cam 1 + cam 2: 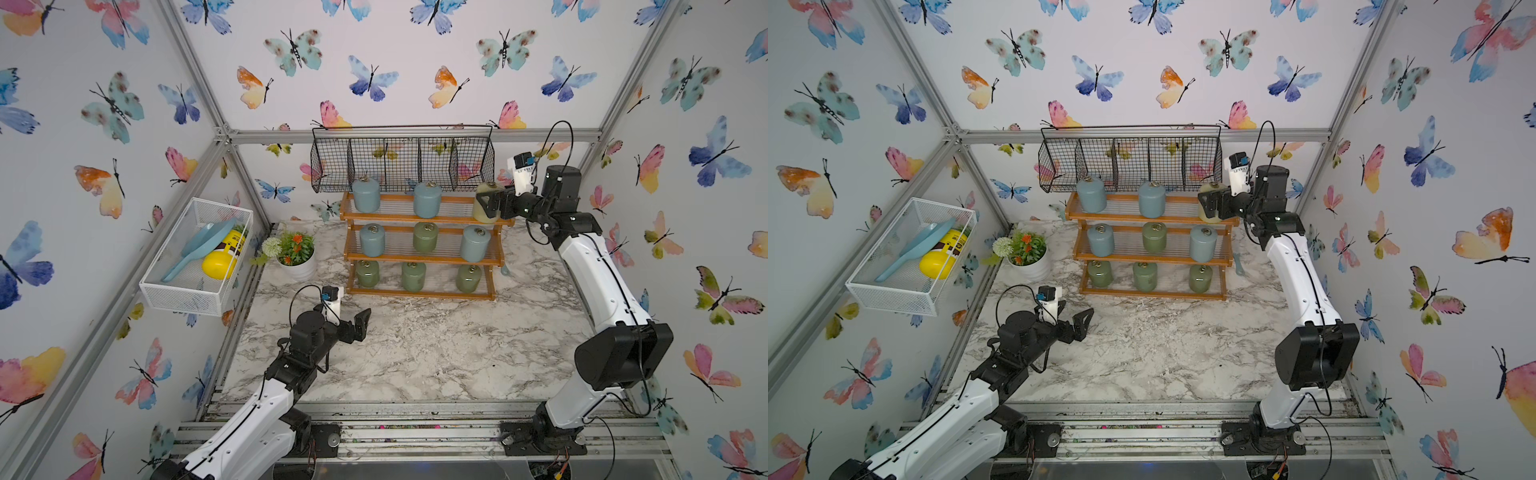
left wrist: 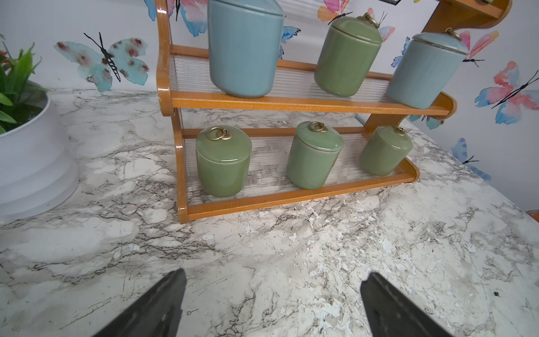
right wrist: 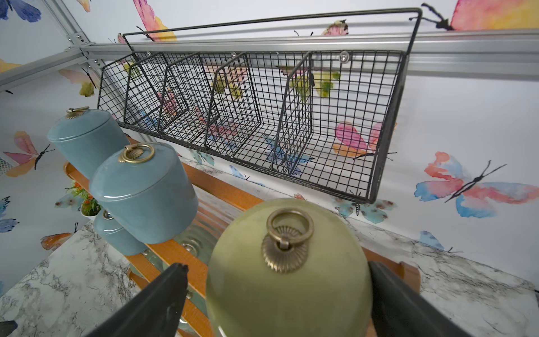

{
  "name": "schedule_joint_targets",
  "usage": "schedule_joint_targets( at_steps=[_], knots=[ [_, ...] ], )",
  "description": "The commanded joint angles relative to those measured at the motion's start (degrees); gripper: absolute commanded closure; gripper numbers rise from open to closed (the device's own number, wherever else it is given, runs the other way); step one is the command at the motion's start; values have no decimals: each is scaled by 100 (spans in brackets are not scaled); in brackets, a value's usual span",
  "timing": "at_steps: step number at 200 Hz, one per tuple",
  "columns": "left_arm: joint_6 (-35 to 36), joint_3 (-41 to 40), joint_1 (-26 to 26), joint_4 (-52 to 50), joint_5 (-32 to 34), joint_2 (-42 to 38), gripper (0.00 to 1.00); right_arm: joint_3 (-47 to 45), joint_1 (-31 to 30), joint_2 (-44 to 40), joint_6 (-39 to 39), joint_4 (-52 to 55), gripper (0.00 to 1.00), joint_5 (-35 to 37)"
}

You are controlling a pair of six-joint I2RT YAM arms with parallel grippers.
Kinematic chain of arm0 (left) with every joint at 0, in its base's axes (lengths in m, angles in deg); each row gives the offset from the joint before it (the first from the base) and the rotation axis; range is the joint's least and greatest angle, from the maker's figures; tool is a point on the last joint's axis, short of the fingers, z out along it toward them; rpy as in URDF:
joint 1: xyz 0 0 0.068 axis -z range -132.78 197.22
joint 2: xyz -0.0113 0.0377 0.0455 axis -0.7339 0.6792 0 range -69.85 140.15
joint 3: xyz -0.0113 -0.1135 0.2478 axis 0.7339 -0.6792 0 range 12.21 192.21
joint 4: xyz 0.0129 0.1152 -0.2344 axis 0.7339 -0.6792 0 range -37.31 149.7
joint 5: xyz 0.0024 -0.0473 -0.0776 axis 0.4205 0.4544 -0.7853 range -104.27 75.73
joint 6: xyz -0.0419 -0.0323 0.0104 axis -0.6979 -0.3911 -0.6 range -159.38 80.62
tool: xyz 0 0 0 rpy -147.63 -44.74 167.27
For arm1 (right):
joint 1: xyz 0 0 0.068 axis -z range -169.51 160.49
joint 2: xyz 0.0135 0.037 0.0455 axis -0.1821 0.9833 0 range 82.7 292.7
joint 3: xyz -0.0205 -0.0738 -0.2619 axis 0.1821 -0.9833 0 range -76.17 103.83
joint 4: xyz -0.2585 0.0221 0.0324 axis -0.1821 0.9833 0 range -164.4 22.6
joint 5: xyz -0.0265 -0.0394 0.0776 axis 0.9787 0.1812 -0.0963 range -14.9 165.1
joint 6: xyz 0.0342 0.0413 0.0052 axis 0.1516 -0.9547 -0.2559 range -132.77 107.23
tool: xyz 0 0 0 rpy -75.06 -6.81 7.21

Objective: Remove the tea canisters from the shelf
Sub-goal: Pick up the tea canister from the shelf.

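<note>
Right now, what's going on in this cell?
The right tool is open around the pale yellow-green canister at the end of the shelf's top tier, jaws on either side, not closed yet. The left tool is open and empty above the marble table in front of the bottom tier. The other eight canisters also sit on the shelf; none is off yet.
</note>
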Motion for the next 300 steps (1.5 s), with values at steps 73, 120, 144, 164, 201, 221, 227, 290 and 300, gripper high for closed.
schedule_joint_targets(
  at_steps=[73,120,144,164,201,221,227,290,300],
  knots=[
    [-117,99,90,117,-168,30,1,574,-220,498,182,404,0,570],
    [-189,96,116,218,-132,86,2,618,-256,611,172,331,0,768],
    [-180,125,133,248,-122,159,1,671,-265,664,174,296,1,885],
    [-188,119,142,275,-96,195,2,671,-273,688,160,265,2,956],
    [-208,90,169,344,-69,230,2,693,-279,742,130,243,10,945],
    [-197,88,184,330,-67,229,2,723,-278,720,130,251,16,869],
    [-197,95,185,325,-61,222,2,723,-278,707,133,252,18,846],
    [-260,152,195,267,123,270,2,656,-283,360,147,251,28,641],
    [-259,188,196,245,145,279,1,671,-284,307,141,260,29,608]
  ],
)
